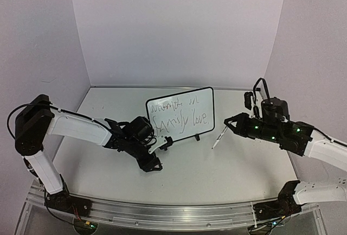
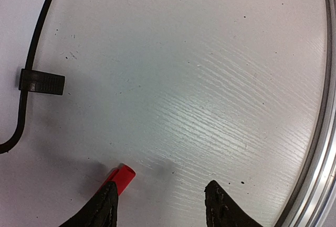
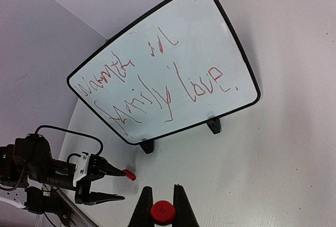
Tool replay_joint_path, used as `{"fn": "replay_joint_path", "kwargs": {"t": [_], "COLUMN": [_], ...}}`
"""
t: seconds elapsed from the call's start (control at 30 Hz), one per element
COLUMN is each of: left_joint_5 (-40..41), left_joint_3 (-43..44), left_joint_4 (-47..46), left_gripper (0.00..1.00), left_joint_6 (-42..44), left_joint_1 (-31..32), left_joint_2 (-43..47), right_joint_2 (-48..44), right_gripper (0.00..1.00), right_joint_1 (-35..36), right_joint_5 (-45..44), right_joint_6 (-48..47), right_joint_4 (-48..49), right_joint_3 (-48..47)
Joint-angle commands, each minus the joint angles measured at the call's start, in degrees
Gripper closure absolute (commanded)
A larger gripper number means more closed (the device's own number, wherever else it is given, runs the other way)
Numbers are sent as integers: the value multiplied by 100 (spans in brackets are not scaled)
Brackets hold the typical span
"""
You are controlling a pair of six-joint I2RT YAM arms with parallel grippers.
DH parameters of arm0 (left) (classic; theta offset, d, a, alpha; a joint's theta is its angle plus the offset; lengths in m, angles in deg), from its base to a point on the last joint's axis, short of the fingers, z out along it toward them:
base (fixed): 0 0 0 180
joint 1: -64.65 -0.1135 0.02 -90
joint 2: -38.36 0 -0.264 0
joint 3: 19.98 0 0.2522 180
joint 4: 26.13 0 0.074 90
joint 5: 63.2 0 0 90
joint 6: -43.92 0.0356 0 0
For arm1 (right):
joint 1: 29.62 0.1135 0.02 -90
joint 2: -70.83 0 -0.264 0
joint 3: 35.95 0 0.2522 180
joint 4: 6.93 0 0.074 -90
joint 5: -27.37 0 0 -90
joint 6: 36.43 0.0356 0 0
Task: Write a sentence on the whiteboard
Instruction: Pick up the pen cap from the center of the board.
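Top external view gives us the whiteboard (image 1: 180,113) standing upright on its two black feet in the middle of the table (image 1: 217,180), a little toward the far side, with its written face turned toward the near edge. The sentence (image 1: 179,116) runs across the board in two lines: an upper scrawl we cannot read and a lower line reading "family love".

Near the board's lower left corner we see the left gripper (image 1: 161,153) low over the table, its fingers spread apart. In the left wrist view the two fingertips (image 2: 110,201) stand well apart over bare table, and a short red cap (image 2: 122,177) sits against the tip of one of them, not pinched between the two. The board's black frame and one foot (image 2: 42,82) run down the left side of that view.

To the right of the board, the right gripper (image 1: 227,122) is pressed together on a pen (image 1: 218,137), which slants down toward the table just right of the board's right foot. From the right wrist view we look along the pen at its round red end (image 3: 161,211), pinched between the fingers (image 3: 144,206). Beyond it are the tilted board (image 3: 247,75), its writing (image 3: 157,88) partly red and partly dark, and the left gripper (image 3: 123,185) with the cap (image 3: 129,174).
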Motion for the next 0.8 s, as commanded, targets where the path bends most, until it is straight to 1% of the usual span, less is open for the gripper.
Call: {"fn": "replay_joint_path", "kwargs": {"t": [0.0,0.17,0.33,0.77], "left_joint_5": [283,374,563,468], "left_joint_3": [56,71,-44,-148], "left_joint_4": [-154,-152,-216,-141], "left_gripper": [44,44,45,46], "left_joint_6": [254,184,107,-133], "left_joint_1": [-65,-98,-140,-169], "left_joint_2": [-4,-186,-190,-273], "right_joint_2": [-110,-36,-41,-132], "right_gripper": [100,100,100,100], "right_joint_1": [-25,-25,-25,-23], "right_joint_5": [-120,-73,-19,-9], "right_joint_6": [7,-3,1,43], "right_joint_4": [5,5,5,5], "right_joint_3": [46,-14,-8,37]}}
